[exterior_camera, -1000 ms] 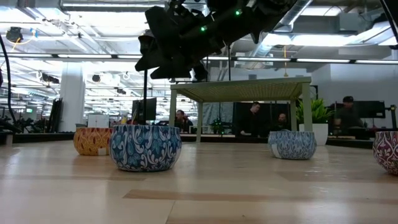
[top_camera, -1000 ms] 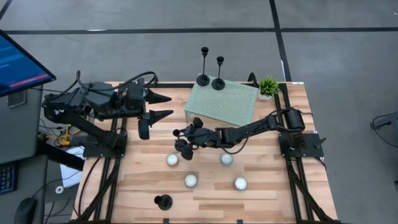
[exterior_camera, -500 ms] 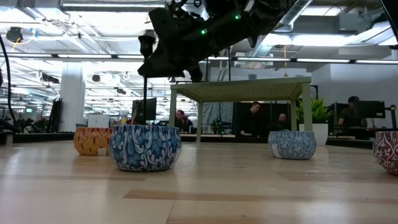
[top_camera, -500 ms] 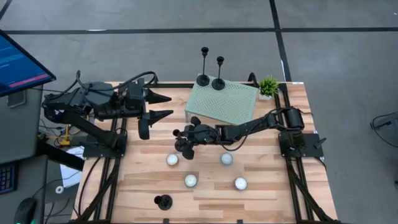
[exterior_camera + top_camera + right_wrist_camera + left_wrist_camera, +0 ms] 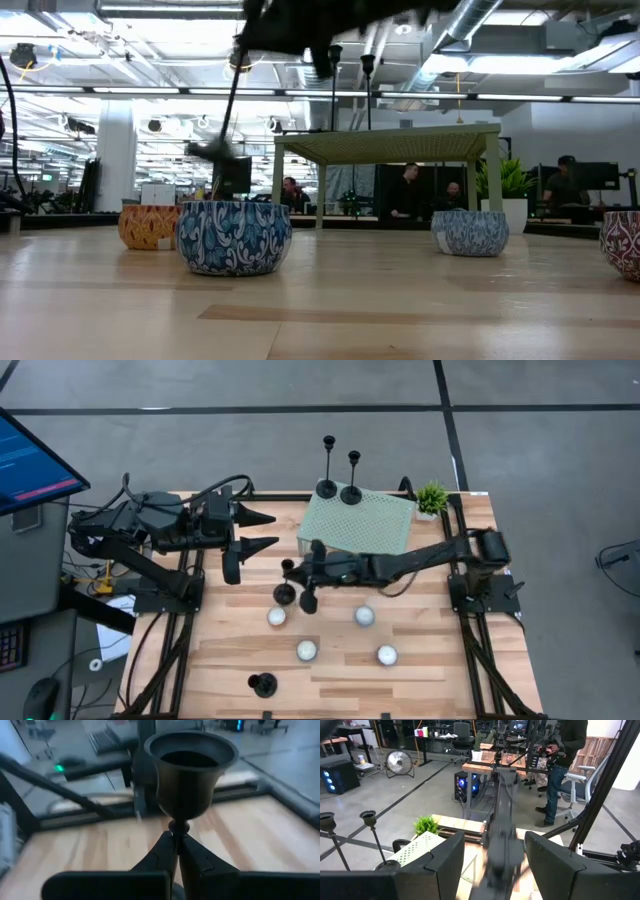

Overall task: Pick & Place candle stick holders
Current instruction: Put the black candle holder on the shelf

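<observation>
My right gripper (image 5: 292, 569) hangs above the table's middle, shut on a black candle stick holder (image 5: 231, 110). The holder's cup (image 5: 190, 762) fills the right wrist view, and its round base (image 5: 285, 594) is off the wood. Two more holders (image 5: 327, 488) (image 5: 351, 492) stand by their bases on the far edge of a green perforated riser (image 5: 360, 525). A short holder (image 5: 262, 683) stands near the front edge. My left gripper (image 5: 262, 531) waits open at the far left, raised and level. My right gripper pinches the holder's thin stem (image 5: 176, 831) just under the cup, between its two fingertips (image 5: 162, 851). The fingers come from the table's right, slanting slightly down and lying across the stem. The holder is lifted clear and tilted, with its base (image 5: 215, 152) hanging above the candle tins.
Several white candles in patterned tins (image 5: 277, 616) (image 5: 365, 616) (image 5: 306, 651) lie on the wood in front of the riser. A small green plant (image 5: 432, 498) stands at the far right corner. In the low view the room behind shows people at desks.
My right gripper has shut on the holder's stem and risen, drawing slightly toward the table's far edge. The holder has come up off the table, its base now clear above the tins and swung aside so it hangs tilted.
</observation>
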`<control>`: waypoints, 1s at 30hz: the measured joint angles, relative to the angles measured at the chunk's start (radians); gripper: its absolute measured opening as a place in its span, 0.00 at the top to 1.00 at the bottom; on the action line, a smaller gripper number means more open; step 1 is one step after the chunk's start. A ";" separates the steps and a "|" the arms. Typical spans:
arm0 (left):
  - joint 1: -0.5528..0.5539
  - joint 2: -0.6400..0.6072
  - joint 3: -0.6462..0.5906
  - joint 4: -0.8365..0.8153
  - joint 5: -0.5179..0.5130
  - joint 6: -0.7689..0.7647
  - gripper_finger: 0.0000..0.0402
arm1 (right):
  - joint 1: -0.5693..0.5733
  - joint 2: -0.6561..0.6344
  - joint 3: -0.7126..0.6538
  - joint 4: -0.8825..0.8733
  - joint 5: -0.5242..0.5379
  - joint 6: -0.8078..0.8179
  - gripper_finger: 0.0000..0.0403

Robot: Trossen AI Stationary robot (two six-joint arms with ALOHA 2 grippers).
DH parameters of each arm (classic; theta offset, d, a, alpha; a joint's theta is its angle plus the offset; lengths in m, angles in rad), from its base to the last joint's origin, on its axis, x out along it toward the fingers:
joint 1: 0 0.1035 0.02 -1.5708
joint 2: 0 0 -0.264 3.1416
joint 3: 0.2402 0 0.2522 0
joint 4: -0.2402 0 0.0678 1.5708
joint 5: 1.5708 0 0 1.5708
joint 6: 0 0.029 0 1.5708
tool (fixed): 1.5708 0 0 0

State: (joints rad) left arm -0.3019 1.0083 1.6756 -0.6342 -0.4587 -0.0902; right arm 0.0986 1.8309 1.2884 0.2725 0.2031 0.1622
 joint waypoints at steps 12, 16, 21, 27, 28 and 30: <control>0.000 -0.019 0.000 0.007 0.000 0.016 0.48 | -0.184 -0.347 0.002 -0.284 0.049 -0.069 1.00; 0.000 -0.020 0.000 0.008 0.000 0.027 0.48 | -0.283 -0.338 0.002 -0.307 0.041 -0.082 1.00; 0.000 -0.020 0.000 0.014 0.000 0.027 0.48 | -0.357 -0.300 -0.001 -0.336 0.079 -0.125 1.00; 0.000 -0.019 0.000 0.015 -0.001 0.027 0.48 | -0.402 -0.269 0.000 -0.307 0.053 -0.147 1.00; 0.000 -0.019 0.000 0.015 -0.001 0.027 0.48 | -0.405 -0.270 0.000 -0.305 0.052 -0.147 1.00; 0.000 -0.019 0.000 0.015 -0.003 0.027 0.48 | -0.407 -0.265 0.001 -0.286 0.053 -0.149 1.00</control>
State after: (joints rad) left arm -0.3016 0.9894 1.6760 -0.6192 -0.4620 -0.0635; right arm -0.3087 1.5658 1.2893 -0.0135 0.2558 0.0130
